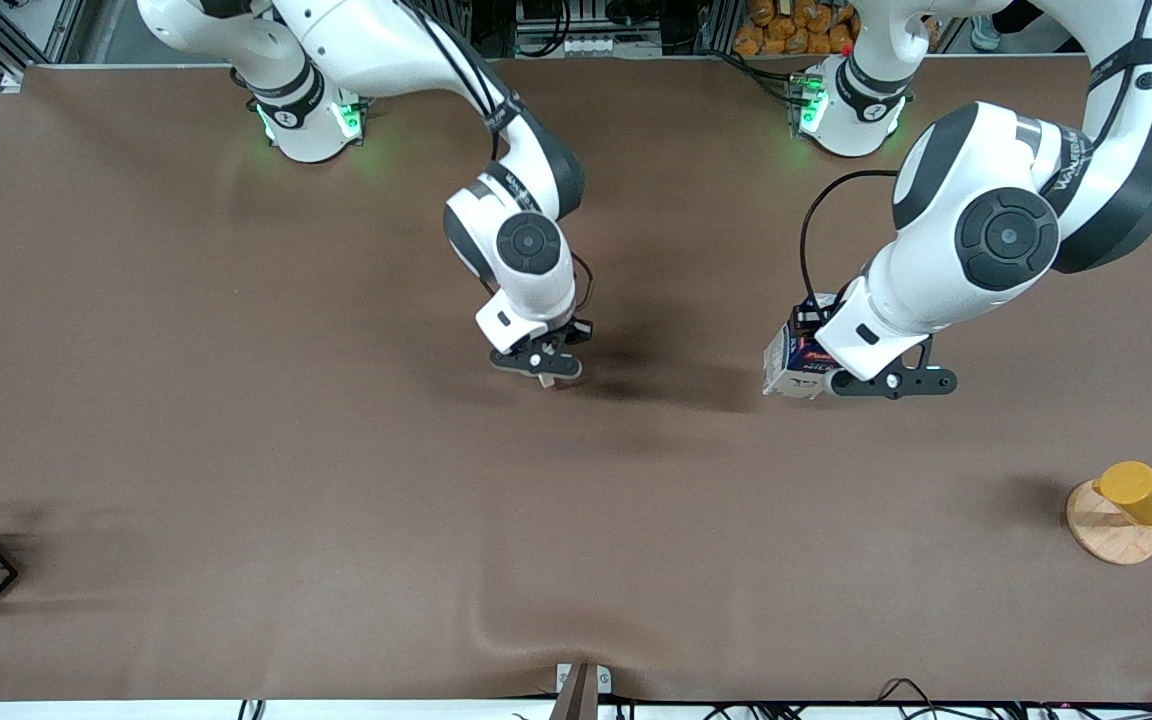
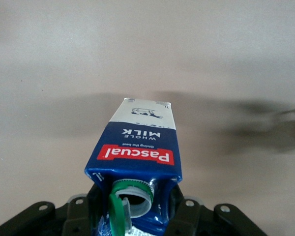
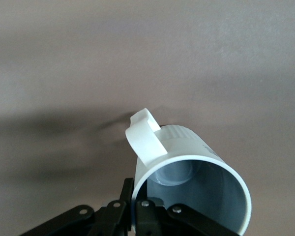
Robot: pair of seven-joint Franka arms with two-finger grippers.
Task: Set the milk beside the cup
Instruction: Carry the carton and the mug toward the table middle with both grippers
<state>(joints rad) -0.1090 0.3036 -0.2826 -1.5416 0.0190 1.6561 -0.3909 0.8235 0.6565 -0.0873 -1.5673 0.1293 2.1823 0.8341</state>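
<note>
Left gripper (image 1: 841, 380) clamped on the small dark blue milk carton with white sides and red label band (image 1: 794, 362), held over mid-table toward the left arm's end. In the left wrist view the carton (image 2: 137, 150) is pinched up near its top, green round cap (image 2: 119, 211) flipped open. Right gripper (image 1: 543, 372) closed on the rim of the off-white ceramic mug with grey inside (image 3: 189, 169), small handle (image 3: 145, 135) sticking out; in the front view the mug is almost hidden under the hand, over the table's middle.

Risks, as I judge them:
- Open cap plus tilted carton: contents could spill (if any are left).
- Grip sits high, so the carton may swing or topple on release.
- Mug not set down; no fixed spot to aim beside.
- Both arms close in, so they could collide.

Brown cloth table cover (image 1: 236, 450), rumpled at the camera edge. Plenty of room. Yellow plastic cup (image 1: 1141, 493) hanging on a round-based wooden mug stand well apart.
</note>
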